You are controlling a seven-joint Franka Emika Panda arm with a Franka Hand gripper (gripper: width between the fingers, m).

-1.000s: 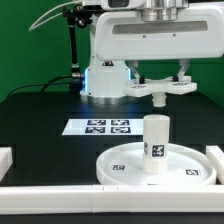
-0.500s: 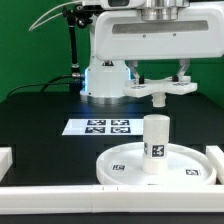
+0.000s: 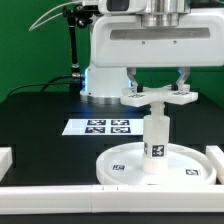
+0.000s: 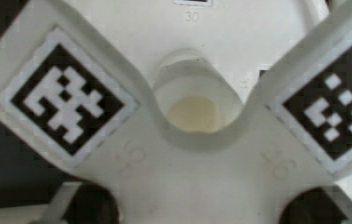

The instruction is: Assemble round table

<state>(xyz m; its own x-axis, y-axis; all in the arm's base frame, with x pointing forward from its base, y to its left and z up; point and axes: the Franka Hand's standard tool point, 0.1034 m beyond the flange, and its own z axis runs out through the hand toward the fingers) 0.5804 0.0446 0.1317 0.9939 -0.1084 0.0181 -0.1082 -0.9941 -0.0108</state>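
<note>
Gripper [image 3: 158, 86] clamped on cross foot [image 3: 158, 98]. Foot level, directly over upright leg [image 3: 156, 142], contact unclear. Leg stands on disc [image 3: 122, 160].

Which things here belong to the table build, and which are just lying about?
Belong to the job: cross-shaped foot, held in the tool; leg, upright on the round disc.
Lying about: marker board; border rails.
</note>
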